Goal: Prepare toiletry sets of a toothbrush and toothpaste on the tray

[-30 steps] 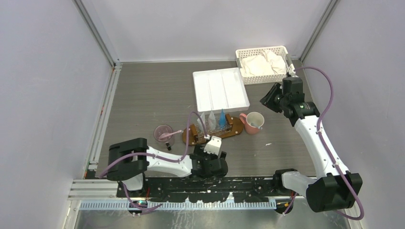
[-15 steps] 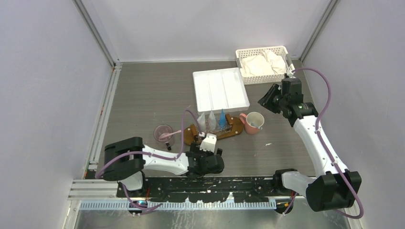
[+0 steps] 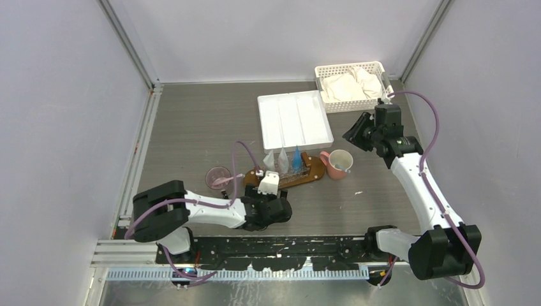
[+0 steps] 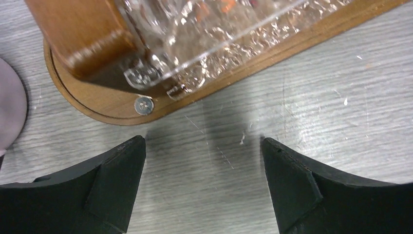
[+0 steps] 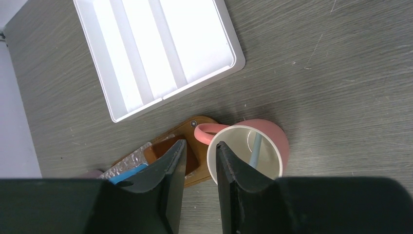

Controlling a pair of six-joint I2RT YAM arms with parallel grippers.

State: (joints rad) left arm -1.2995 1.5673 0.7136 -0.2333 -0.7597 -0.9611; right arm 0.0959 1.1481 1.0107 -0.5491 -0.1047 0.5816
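brown oval tray (image 3: 316, 171) mid-table; blue tube (image 3: 296, 157), 2 white-grey tubes (image 3: 282, 159) upright on it

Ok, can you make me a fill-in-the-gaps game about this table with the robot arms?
1. The mug beside the wooden board is ____.
2. The toothpaste tube standing nearest that mug is ____.
3. The left pincer is wide ____, holding nothing.
4. The white tray has ____ long compartments.

Missing words: pink, blue, open, three.
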